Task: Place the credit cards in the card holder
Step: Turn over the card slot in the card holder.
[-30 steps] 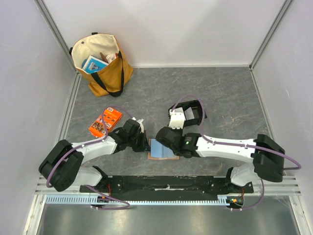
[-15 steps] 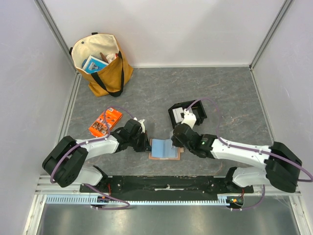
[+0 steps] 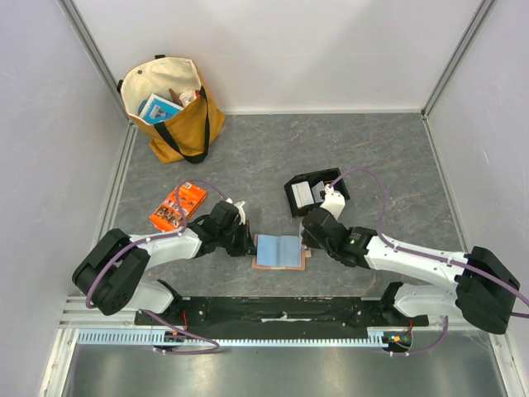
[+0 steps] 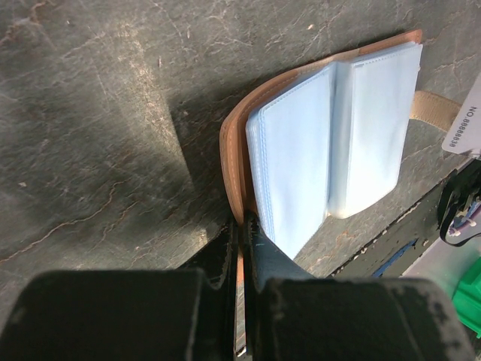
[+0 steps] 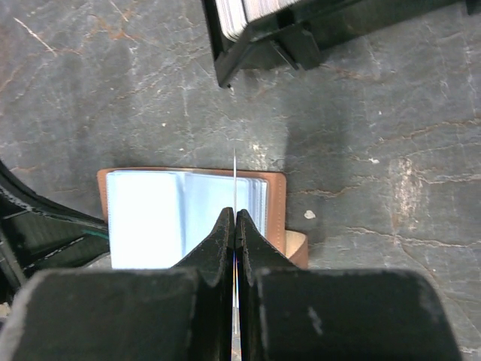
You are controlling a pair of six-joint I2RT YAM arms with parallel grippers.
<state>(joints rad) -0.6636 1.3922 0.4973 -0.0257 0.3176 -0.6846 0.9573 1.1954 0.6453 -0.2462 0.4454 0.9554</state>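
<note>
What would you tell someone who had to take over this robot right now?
Left end effector: shut on the left edge of the card holder, which lies open.
Right end effector: shut on one credit card, held edge-on over the open holder.
Remaining cards: stacked in the black tray beyond the holder.
Done: one card picked up.
Left: slot this card, then the rest. I can't tell whether any card is already inside.

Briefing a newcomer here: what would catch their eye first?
The open card holder lies centre front, light-blue sleeves up, with the left gripper clamped on its brown cover. The right gripper pinches a thin credit card edge-on over it. A mustard tote bag stands in the far left corner.
</note>
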